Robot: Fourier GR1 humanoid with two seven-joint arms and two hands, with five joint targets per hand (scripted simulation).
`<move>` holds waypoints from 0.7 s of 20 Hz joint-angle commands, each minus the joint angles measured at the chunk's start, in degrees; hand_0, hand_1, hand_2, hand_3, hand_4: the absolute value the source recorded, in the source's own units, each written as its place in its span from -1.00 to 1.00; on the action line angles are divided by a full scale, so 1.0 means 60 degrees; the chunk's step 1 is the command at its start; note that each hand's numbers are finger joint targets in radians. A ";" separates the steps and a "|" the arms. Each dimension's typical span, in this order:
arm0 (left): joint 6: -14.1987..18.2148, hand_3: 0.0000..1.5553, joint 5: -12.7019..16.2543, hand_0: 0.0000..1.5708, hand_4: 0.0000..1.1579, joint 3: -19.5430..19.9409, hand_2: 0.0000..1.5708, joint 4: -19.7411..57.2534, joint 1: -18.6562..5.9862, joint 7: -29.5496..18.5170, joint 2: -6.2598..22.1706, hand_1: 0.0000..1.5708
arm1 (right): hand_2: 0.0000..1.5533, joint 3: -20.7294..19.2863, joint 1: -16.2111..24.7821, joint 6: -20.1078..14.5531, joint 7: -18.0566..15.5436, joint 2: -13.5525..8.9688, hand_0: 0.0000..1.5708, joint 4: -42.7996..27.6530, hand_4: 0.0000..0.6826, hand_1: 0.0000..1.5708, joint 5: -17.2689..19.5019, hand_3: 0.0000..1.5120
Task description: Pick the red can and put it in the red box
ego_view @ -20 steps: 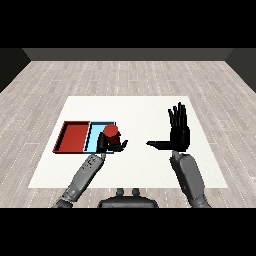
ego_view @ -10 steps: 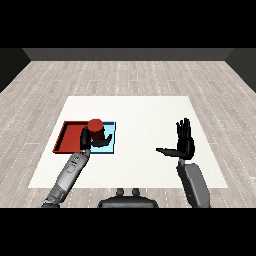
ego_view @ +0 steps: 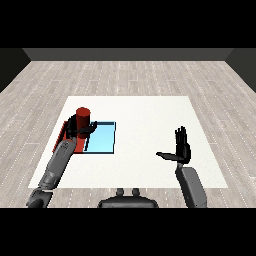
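Over the red tray, the left hand curls round the upright red can, beside the blue tray. The right hand hangs well apart, fingers straight, above the table.

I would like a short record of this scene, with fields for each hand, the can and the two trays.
left robot hand: curled round the red can
red can: upright, held over the red tray
red tray: left of the blue tray, mostly hidden by the arm
blue tray: nothing visible in it
right robot hand: open, raised, holding nothing
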 commanded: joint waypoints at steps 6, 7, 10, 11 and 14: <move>-0.0650 0.91 0.0254 1.00 0.88 0.1608 0.99 0.4867 -0.0662 -0.1409 0.0574 1.00 | -1.00 -0.0230 -0.0501 0.0115 -0.0509 0.0039 -1.00 0.0825 -1.00 -1.00 0.0293 -1.00; -0.0378 0.92 0.0159 1.00 0.88 0.1573 1.00 0.5283 -0.0338 -0.2014 0.0156 1.00 | -1.00 -0.0342 -0.0070 0.0579 -0.0729 -0.0138 -1.00 0.0660 -1.00 -1.00 0.0044 -1.00; 0.0046 0.93 -0.0303 1.00 0.80 0.1731 1.00 0.7053 -0.0892 -0.2226 0.0433 1.00 | -1.00 -0.0335 -0.0291 0.0464 -0.0571 -0.0180 -1.00 0.0406 -1.00 -1.00 0.0115 -1.00; 0.0325 0.87 -0.0503 0.88 0.76 0.1634 0.90 0.7537 -0.1311 -0.1978 0.0146 0.88 | -1.00 -0.0016 0.0061 0.0174 -0.0901 0.0099 -1.00 0.0272 -1.00 -1.00 0.0541 -1.00; 0.0011 0.55 -0.0717 0.28 0.62 0.1623 0.35 0.8710 -0.1842 -0.1240 0.0638 0.28 | -1.00 -0.0249 -0.0164 0.0217 -0.0683 -0.0198 -1.00 -0.0041 -1.00 -1.00 0.0454 -1.00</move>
